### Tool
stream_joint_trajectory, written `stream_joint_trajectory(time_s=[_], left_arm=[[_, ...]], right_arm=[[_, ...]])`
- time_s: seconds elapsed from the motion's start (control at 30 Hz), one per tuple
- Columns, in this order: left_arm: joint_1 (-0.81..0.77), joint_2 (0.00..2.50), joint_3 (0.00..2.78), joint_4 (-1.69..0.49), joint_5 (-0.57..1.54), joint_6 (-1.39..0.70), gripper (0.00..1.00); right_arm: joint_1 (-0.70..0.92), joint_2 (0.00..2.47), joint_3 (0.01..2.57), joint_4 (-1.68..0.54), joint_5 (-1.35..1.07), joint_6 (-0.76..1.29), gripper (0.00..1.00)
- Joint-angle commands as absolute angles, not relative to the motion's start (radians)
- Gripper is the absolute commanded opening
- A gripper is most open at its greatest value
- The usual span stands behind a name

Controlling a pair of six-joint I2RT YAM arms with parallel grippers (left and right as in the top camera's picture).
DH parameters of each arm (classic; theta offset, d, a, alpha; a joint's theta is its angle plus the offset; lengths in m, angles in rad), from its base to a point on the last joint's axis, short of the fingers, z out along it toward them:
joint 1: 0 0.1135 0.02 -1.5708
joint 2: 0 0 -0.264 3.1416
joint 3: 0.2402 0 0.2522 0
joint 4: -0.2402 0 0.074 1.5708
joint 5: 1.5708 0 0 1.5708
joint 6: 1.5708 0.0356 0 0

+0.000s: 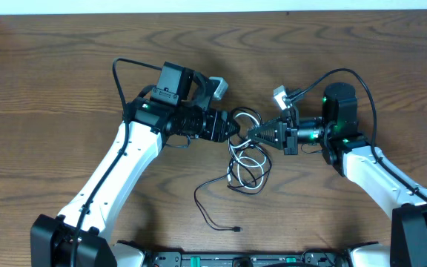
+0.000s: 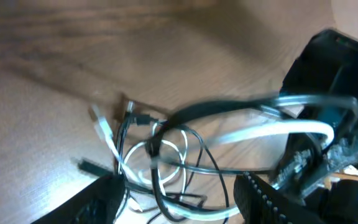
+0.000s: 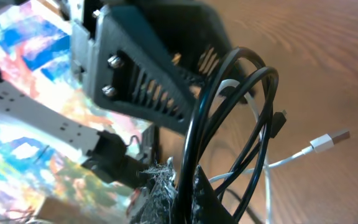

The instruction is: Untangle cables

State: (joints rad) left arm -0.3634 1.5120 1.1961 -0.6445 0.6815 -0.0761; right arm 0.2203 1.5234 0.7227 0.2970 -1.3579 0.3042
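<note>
Right gripper [image 1: 252,133] pinches the black cable [image 3: 229,106] and lifts its loops; my left gripper [image 1: 236,127] stands spread beside the white cable [image 2: 272,132].

Right hand [image 3: 182,193] pinching black cable [image 3: 229,106], white cable [image 3: 291,155] plug, blurred, perhaps left hand [image 3: 154,68] behind

We see a wooden table [image 1: 65,67] with dark brown grain. Near its middle lie tangled loops of a white cable [image 1: 252,172] and a black cable [image 1: 206,210]. The black cable trails toward the near edge, ending in a small plug [image 1: 237,229] that rests flat on the wood.
</note>
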Motion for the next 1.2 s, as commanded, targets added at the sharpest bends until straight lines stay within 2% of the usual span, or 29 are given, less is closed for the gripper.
stream_joint_trajectory(time_s=[0.0, 0.2, 0.23, 0.27, 0.3, 0.33, 0.43, 0.5, 0.53, 0.63, 0.73, 0.87, 0.9, 1.0, 1.03, 1.1, 1.17], left_arm=[[-0.366, 1.528, 1.195, -0.625, 0.674, -0.052, 0.61], [-0.366, 1.572, 1.195, -0.588, 0.662, -0.052, 0.61], [-0.366, 1.579, 1.195, -0.58, 0.662, -0.053, 0.53], [-0.366, 1.581, 1.195, -0.57, 0.662, -0.054, 0.23], [-0.366, 1.581, 1.195, -0.566, 0.662, -0.054, 0.08], [-0.364, 1.578, 1.196, -0.562, 0.662, -0.057, 0.07], [-0.352, 1.552, 1.196, -0.558, 0.662, -0.062, 0.07], [-0.336, 1.524, 1.196, -0.559, 0.666, -0.065, 0.07], [-0.326, 1.509, 1.196, -0.559, 0.672, -0.068, 0.07], [-0.295, 1.458, 1.196, -0.559, 0.679, -0.098, 0.07], [-0.27, 1.415, 1.196, -0.559, 0.708, -0.099, 0.07], [-0.265, 1.401, 1.196, -0.559, 0.718, -0.109, 0.08], [-0.266, 1.406, 1.196, -0.559, 0.735, -0.109, 0.13], [-0.281, 1.425, 1.196, -0.56, 0.759, -0.109, 0.45], [-0.287, 1.431, 1.195, -0.559, 0.759, -0.109, 0.51], [-0.3, 1.448, 1.195, -0.559, 0.759, -0.109, 0.58], [-0.308, 1.464, 1.195, -0.56, 0.759, -0.108, 0.6]], right_arm=[[0.237, 1.524, 0.723, 0.3, -1.468, 0.318, 0.01], [0.267, 1.524, 0.723, 0.304, -1.522, 0.318, 0.01], [0.271, 1.524, 0.723, 0.309, -1.52, 0.318, 0.01], [0.272, 1.524, 0.723, 0.32, -1.518, 0.318, 0.04], [0.272, 1.524, 0.723, 0.325, -1.515, 0.318, 0.07], [0.27, 1.524, 0.723, 0.333, -1.502, 0.318, 0.14], [0.254, 1.524, 0.723, 0.328, -1.411, 0.318, 0.24], [0.237, 1.524, 0.723, 0.321, -1.344, 0.318, 0.25], [0.228, 1.524, 0.723, 0.321, -1.317, 0.318, 0.22], [0.202, 1.524, 0.723, 0.3, -1.228, 0.318, 0.01], [0.187, 1.524, 0.723, 0.276, -1.205, 0.318, 0.01], [0.191, 1.524, 0.723, 0.279, -1.297, 0.317, 0.01], [0.194, 1.524, 0.723, 0.282, -1.331, 0.316, 0.01], [0.205, 1.524, 0.723, 0.321, -1.439, 0.306, 0.01], [0.209, 1.524, 0.723, 0.343, -1.478, 0.306, 0.01], [0.22, 1.524, 0.723, 0.396, -1.547, 0.307, 0.01], [0.229, 1.524, 0.723, 0.431, -1.562, 0.334, 0.01]])
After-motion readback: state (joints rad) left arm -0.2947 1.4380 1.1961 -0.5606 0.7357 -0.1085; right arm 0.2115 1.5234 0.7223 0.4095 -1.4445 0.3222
